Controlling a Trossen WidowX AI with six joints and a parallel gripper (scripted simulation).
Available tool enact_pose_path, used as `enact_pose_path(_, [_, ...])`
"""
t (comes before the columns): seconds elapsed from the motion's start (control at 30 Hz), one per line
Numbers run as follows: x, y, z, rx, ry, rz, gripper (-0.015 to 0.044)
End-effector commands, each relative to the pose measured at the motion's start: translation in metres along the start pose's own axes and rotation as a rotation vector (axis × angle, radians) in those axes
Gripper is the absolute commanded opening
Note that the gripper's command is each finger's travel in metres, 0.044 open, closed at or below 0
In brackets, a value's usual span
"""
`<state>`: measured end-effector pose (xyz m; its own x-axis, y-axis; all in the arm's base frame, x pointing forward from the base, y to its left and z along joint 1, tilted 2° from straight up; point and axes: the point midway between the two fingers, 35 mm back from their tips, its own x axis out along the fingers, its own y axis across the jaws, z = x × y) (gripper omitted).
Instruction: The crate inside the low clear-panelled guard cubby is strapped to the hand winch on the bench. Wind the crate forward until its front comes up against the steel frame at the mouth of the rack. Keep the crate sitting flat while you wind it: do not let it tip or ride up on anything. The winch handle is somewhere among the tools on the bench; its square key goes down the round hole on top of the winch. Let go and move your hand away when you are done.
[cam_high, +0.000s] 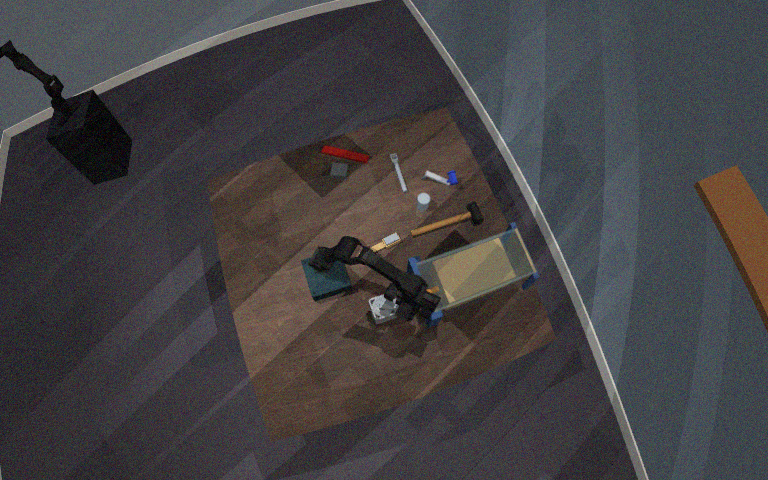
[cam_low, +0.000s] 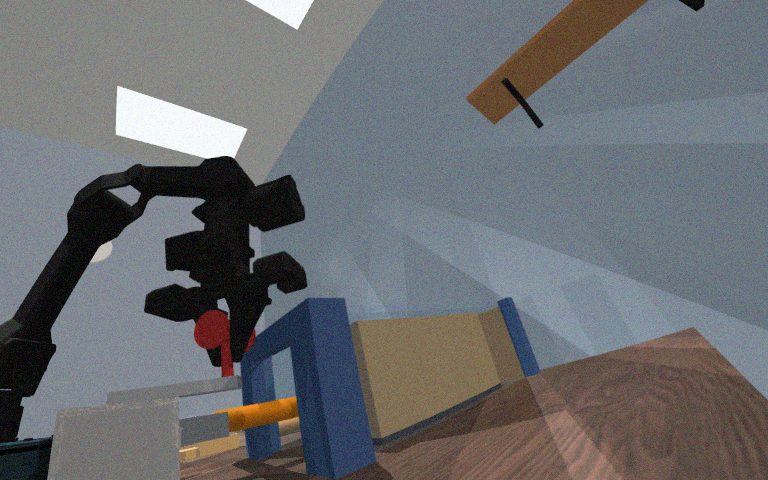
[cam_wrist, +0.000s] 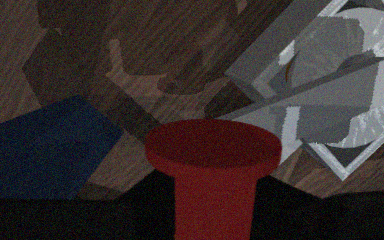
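My gripper (cam_low: 226, 357) (cam_wrist: 200, 165) is shut on the red knob (cam_low: 212, 329) (cam_wrist: 215, 145) of the winch handle. The handle's grey crank bar (cam_low: 169, 389) (cam_wrist: 320, 100) lies level across the top of the grey winch (cam_high: 380, 310) (cam_low: 116, 441). The bar points from the winch toward the rack's mouth; its key end is hidden. An orange-handled tool reaches from beside the winch into the blue frame (cam_high: 433, 318) (cam_low: 325, 384). The tan crate (cam_high: 475, 268) (cam_low: 424, 373) sits flat in the clear-panelled cubby, its front close behind the frame. I cannot tell whether they touch.
The arm's teal base block (cam_high: 327, 278) stands left of the winch. A brush (cam_high: 390, 238), a mallet (cam_high: 441, 224), a light cylinder (cam_high: 423, 199), a blue-headed tool (cam_high: 451, 177), a wrench (cam_high: 399, 172), a red bar (cam_high: 345, 153) and a grey block (cam_high: 339, 169) lie farther back.
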<state>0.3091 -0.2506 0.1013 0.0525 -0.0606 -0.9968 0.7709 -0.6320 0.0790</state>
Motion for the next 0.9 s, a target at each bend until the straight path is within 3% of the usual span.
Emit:
enact_pose_path(0.0, [0.001, -0.011, -0.021, -0.022, 0.037, -0.024, 0.0])
enact_pose_path(0.87, [0.0, -0.033, -0.043, -0.022, 0.039, -0.026, 0.0])
